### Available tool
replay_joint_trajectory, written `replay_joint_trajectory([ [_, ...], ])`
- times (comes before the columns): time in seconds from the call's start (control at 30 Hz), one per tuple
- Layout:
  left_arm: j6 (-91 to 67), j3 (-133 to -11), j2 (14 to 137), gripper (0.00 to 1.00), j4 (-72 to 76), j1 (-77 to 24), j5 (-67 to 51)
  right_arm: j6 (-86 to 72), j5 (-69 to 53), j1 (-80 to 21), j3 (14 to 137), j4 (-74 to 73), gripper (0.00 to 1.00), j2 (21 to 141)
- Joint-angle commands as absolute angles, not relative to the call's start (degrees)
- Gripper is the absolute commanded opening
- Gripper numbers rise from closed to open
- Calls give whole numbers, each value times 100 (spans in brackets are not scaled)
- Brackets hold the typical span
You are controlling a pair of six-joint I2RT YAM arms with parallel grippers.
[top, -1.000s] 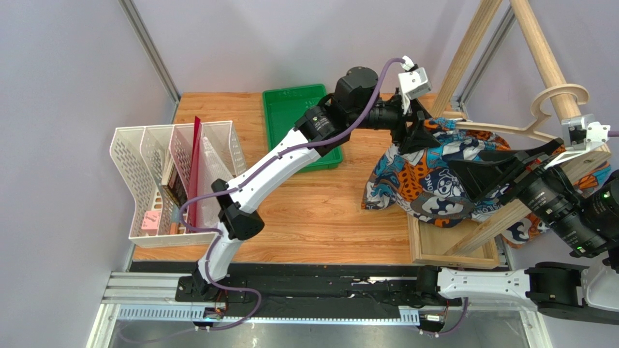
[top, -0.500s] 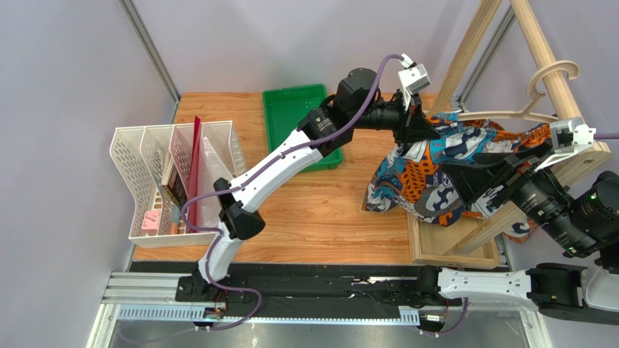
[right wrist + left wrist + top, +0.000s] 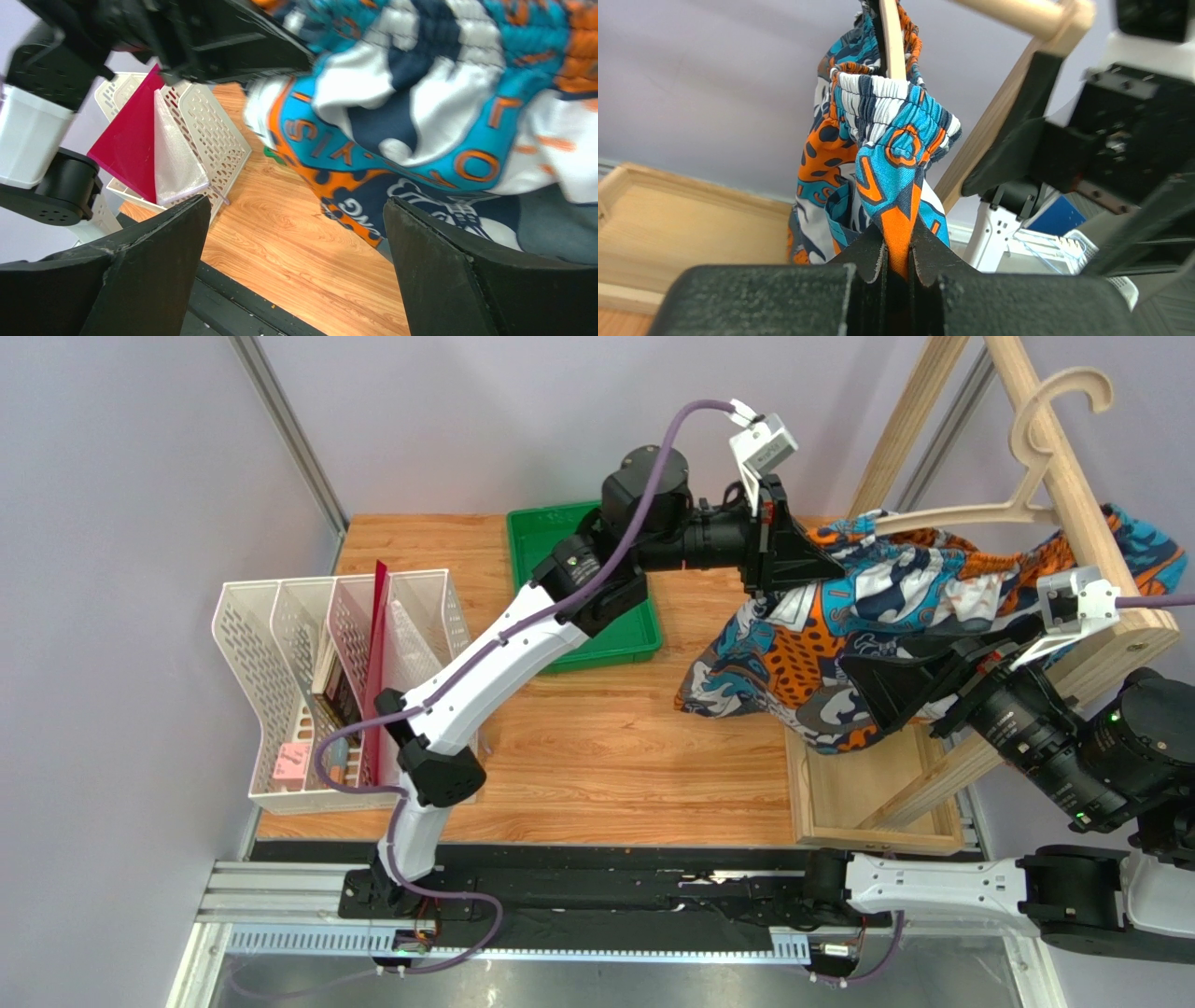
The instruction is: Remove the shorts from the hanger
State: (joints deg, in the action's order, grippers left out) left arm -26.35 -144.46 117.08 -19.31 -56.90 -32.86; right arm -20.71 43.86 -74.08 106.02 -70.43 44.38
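The patterned shorts (image 3: pixel 912 609) hang stretched over the light-wood hanger (image 3: pixel 968 515), whose hook sits high on the rack beam. My left gripper (image 3: pixel 802 567) is shut on the shorts' left end. In the left wrist view an orange and teal fold of the shorts (image 3: pixel 892 147) is pinched in that gripper (image 3: pixel 898 257), with the hanger (image 3: pixel 892 42) running up through the waistband. My right gripper (image 3: pixel 863 703) stands open just in front of the hanging cloth. In the right wrist view the right gripper (image 3: pixel 298 269) holds nothing, and the shorts (image 3: pixel 435 105) fill the upper right.
A green tray (image 3: pixel 540 588) lies at the back of the table behind the left arm. A white file rack (image 3: pixel 337 679) with a red folder stands at the left. Thick wooden rack beams (image 3: pixel 1045 462) and their base frame (image 3: pixel 870 819) occupy the right.
My left gripper has shut on the shorts and drawn them up. The hanger has swung higher along the beam. My right gripper has stayed at about the same height, still open.
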Motion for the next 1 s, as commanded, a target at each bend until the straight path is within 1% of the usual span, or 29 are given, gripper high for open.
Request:
replay_joint_trajectory([
  [0.0, -2549, -14617, 10934, 0, -1581, -5634, -2971, -2083, 4482, -7427, 10503, -6820, 100, 4412],
  [0.13, -2356, -14204, 10469, 0, -2046, -5590, -2664, -2109, 4500, -7427, 10363, -6803, 100, 4430],
  [0.23, -2057, -13791, 10013, 0, -2625, -5590, -2146, -2145, 4509, -7427, 10231, -6777, 100, 4474],
  [0.27, -1926, -13607, 9828, 0, -2732, -5590, -1805, -2162, 4526, -7427, 10161, -6750, 100, 4482],
  [0.33, -1828, -12782, 9187, 0, -2804, -5590, -1461, -2171, 4579, -7427, 10029, -6601, 100, 4544],
  [0.37, -1750, -12162, 8950, 0, -2786, -5590, -1154, -2171, 4605, -7427, 9880, -6531, 100, 4579],
  [0.47, -1627, -11332, 8053, 0, -2760, -5590, -592, -2101, 4702, -7427, 9669, -6206, 100, 4833],
  [0.5, -1591, -10824, 7833, 0, -2760, -5590, -493, -2048, 4789, -7427, 9624, -6048, 100, 4956],
  [0.57, -1538, -10156, 7227, 0, -2751, -5590, -178, -1794, 4886, -7427, 9580, -5811, 100, 5342],
  [0.67, -1521, -9547, 6602, 0, -2812, -5590, -9, -1618, 4817, -7331, 9729, -5626, 100, 6028],
  [0.77, -1591, -9178, 6180, 0, -3049, -5590, 394, -1599, 4309, -6893, 9949, -5406, 100, 6442],
  [0.8, -1608, -9080, 6083, 0, -3189, -5590, 465, -1669, 3497, -6360, 9967, -5257, 100, 6512],
  [0.87, -1696, -8747, 5776, 0, -3243, -5590, 545, -1792, 2824, -5899, 9984, -5142, 100, 6644],
  [0.97, -1862, -8316, 5371, 0, -3182, -5590, 545, -1539, 2690, -5801, 10028, -4932, 100, 6610],
])
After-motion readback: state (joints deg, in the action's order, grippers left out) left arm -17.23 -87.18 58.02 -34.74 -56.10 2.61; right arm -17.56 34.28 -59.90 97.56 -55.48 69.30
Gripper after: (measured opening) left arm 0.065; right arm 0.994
